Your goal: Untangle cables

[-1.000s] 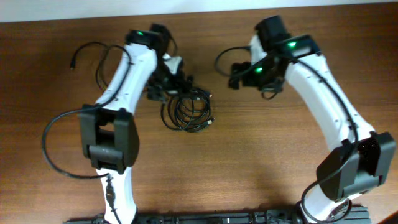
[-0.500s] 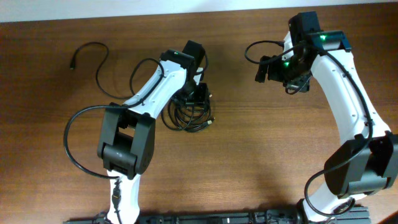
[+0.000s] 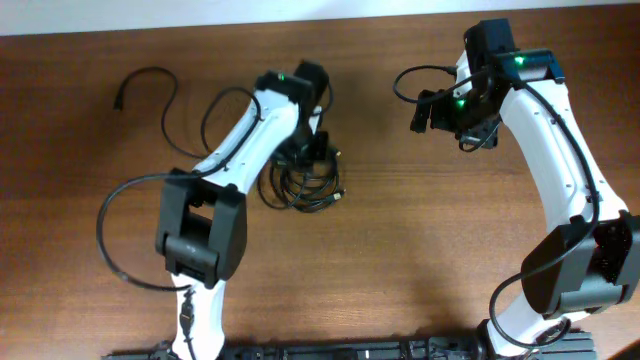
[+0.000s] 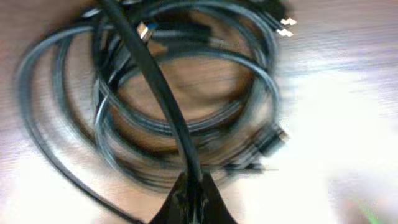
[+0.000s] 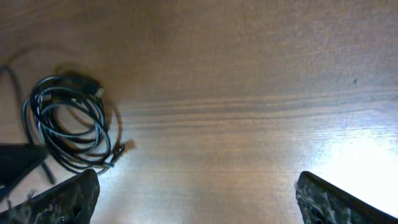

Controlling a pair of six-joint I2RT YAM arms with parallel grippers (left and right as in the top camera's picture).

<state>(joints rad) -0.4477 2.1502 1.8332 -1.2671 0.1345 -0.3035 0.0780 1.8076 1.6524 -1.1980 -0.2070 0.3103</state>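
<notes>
Black loose cable (image 3: 150, 69) lies far left on table (image 3: 400, 270). Cable coil (image 3: 318, 196) sits ctr-left, L gripper (image 4: 193, 196) right over it w/ jaws pinched on one strand. R gripper (image 5: 199, 208) hangs well apart to the right, jaws wide.

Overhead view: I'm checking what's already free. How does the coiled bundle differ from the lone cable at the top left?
The coiled bundle is several strands wound in tight overlapping loops; the lone cable is one strand in an open curve. The left gripper pinches a strand of the bundle; the lone cable lies untouched. Both are thin and black.
</notes>
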